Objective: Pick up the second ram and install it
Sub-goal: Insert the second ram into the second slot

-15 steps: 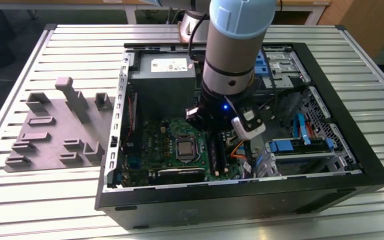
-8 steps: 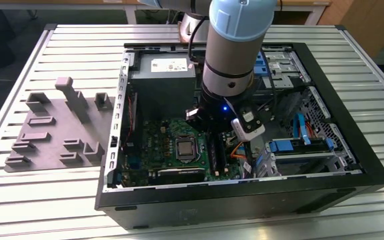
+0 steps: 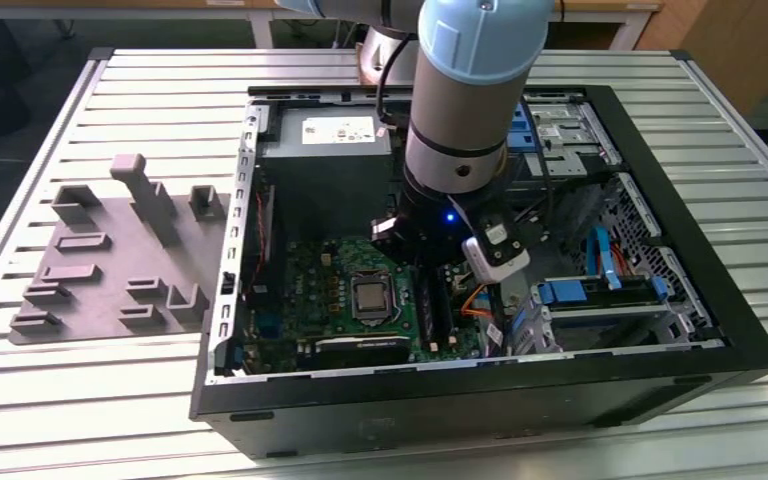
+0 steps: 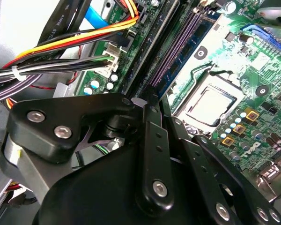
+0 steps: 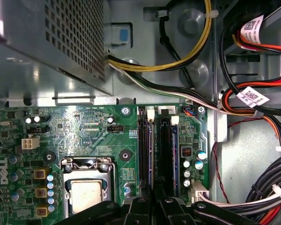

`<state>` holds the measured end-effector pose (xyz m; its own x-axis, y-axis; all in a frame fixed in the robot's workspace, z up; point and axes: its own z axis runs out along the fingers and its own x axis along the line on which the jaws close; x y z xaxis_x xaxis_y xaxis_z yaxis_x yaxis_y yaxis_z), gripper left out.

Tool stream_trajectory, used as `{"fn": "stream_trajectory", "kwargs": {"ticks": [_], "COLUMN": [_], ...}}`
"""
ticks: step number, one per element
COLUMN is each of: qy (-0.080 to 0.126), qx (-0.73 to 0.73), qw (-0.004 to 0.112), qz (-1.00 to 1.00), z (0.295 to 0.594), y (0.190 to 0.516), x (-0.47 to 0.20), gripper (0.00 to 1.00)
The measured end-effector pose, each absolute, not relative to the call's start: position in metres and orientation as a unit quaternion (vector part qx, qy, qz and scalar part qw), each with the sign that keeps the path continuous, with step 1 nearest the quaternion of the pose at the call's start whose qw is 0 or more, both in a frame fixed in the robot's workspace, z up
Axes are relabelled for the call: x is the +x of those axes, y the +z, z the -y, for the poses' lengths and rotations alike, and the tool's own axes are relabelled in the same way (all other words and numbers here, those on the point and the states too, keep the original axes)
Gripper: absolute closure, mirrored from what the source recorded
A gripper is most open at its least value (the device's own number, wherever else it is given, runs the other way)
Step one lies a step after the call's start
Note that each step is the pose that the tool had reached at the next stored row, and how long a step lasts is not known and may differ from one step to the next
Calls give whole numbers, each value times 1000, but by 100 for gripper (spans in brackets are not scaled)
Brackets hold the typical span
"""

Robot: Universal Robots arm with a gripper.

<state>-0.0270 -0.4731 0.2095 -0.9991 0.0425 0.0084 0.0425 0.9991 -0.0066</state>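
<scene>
The gripper [image 4: 154,101] sits low inside the open computer case [image 3: 704,350], directly over the black memory slots [image 5: 165,154] of the green motherboard [image 3: 317,290]. In the second wrist view its black linkages converge and the fingertips press close together above the slot row; whether they pinch the edge of a board or merely bear down on it cannot be told.

A blue-green RAM stick [image 4: 189,51] stands seated lengthwise in a slot just beside the fingertips, on the side nearer the CPU socket [image 4: 210,101]. In the first wrist view, blue-green edges show in the slots next to the gripper [image 5: 154,199], and a white end latch [image 5: 174,120] stands at the far end of each. Judged from this, the second RAM is already carried to the motherboard and lies in or at its slot under the gripper; the pick-up is done, and the work stands at insertion or final pressing. Full seating and latch closure cannot be confirmed.

Outward from the slots lie bundled power cables [image 5: 178,56], the perforated power supply [image 5: 51,42], and blue drive brackets [image 3: 584,292]. The case rests on a slatted metal counter [image 3: 77,400], beside a grey parts fixture [image 3: 117,250].
</scene>
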Motion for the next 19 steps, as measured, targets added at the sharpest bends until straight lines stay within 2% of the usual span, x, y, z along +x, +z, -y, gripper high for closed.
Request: {"fn": "stream_trajectory", "kwargs": {"ticks": [19], "qy": [3], "qx": [-15], "qw": [4], "qz": [1000], "z": [473], "y": [211], "x": [-27], "gripper": [86]}}
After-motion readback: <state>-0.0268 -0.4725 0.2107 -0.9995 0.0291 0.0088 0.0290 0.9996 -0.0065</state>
